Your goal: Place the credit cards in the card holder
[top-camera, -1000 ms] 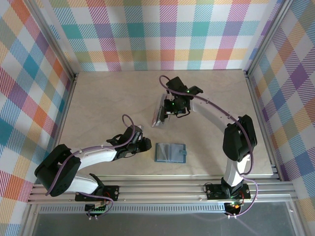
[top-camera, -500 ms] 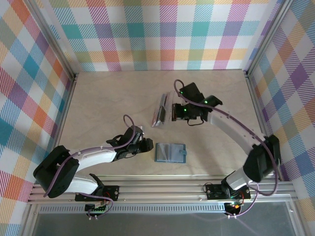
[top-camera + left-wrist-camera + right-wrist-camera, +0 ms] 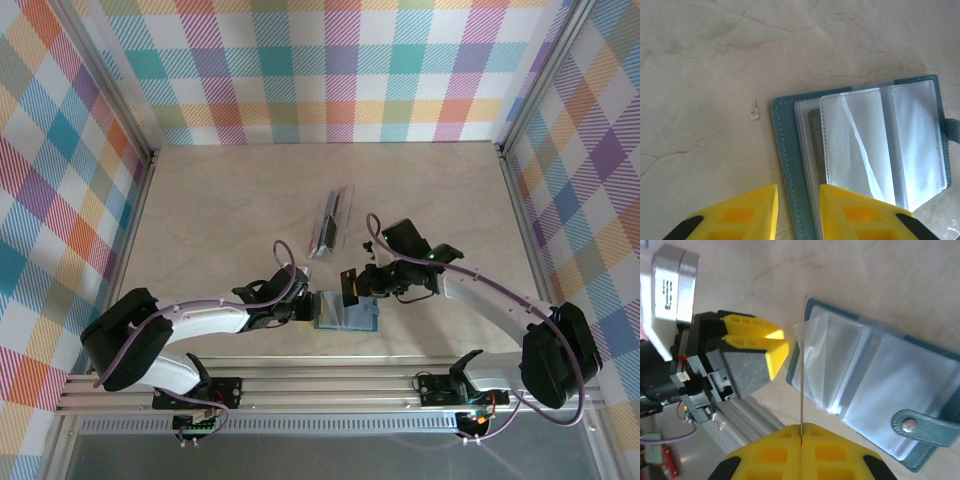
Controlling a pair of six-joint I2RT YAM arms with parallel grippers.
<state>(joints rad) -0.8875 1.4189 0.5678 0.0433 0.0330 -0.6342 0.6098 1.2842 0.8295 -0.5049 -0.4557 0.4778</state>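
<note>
The table (image 3: 220, 210) is unchanged. The right arm (image 3: 500, 300) has been swung, within the last second, from the far middle of the table to the near side. It is now bent low, with its wrist brought close to the left one. The left arm (image 3: 200, 320) has been stretched a little further to its right than half a second ago.

The card holder (image 3: 355, 318) has not been moved. It lies open and flat, with its clear plastic sleeves (image 3: 880, 145) facing up and one sleeve partly lifted. It is found under and ahead of both pincers.

The left pincer (image 3: 797, 212) has been brought to the holder's left edge. Its fingers are parted by a narrow gap, and the teal border is seen running between them. Whether it is touched cannot be told.

The stack of cards (image 3: 330, 222), beside which the right pincer was seen earlier, has been left behind it on the far side, well apart.

The right pincer (image 3: 801, 434) is clamped on a single card (image 3: 801, 365). From the wrist this card is seen edge-on as a thin line. It is held upright over the middle of the holder's far edge, still well above the sleeves and short of the left pincer's fingertips.
</note>
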